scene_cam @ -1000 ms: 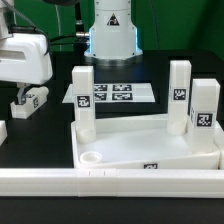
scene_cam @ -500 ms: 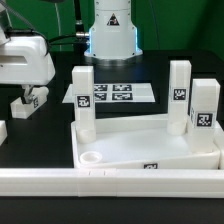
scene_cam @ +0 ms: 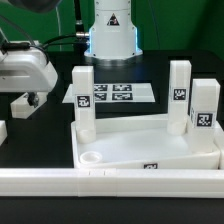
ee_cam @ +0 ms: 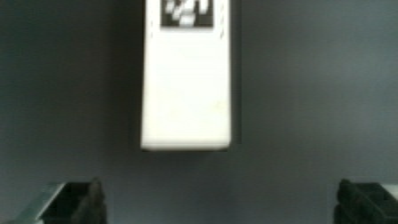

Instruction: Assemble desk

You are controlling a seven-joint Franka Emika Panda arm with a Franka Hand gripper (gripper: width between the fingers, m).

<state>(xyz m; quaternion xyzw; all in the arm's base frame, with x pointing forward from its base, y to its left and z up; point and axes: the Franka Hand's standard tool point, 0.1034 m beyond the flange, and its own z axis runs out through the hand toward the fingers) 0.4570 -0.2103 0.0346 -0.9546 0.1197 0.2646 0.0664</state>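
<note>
Desk tabletop point(scene_cam: 150, 150) lying flat at about five o'clock in the exterior view, rim up, open round socket point(scene_cam: 92, 158) at its near corner toward the exterior view's left. Three legs standing upright in the other corners: one point(scene_cam: 84, 100) at ten o'clock of the tabletop, two more point(scene_cam: 179, 95) point(scene_cam: 205, 113) at one to three o'clock, each bearing a black-white tag. Fourth leg point(scene_cam: 27, 101) lying loose on the dark worktop point(scene_cam: 50, 130), well apart from the tabletop, at nine o'clock in the exterior view, tagged end toward the exterior view's right.

Tool point(scene_cam: 28, 98) poised just short of that loose leg's untagged end, wrist housing just above it. In the wrist view, the leg point(ee_cam: 187, 85) running lengthwise up the middle, tag at its far end, both fingertips point(ee_cam: 75, 200) dark at the near corners, spread wide apart, nothing between them, no contact with the leg.

Marker board point(scene_cam: 112, 94) flat on the worktop at twelve o'clock, behind the tabletop, just in front of the arm base point(scene_cam: 111, 30). Long white rail point(scene_cam: 110, 181) across the near edge at six o'clock, touching or just beside the tabletop's front rim; cannot tell which.
</note>
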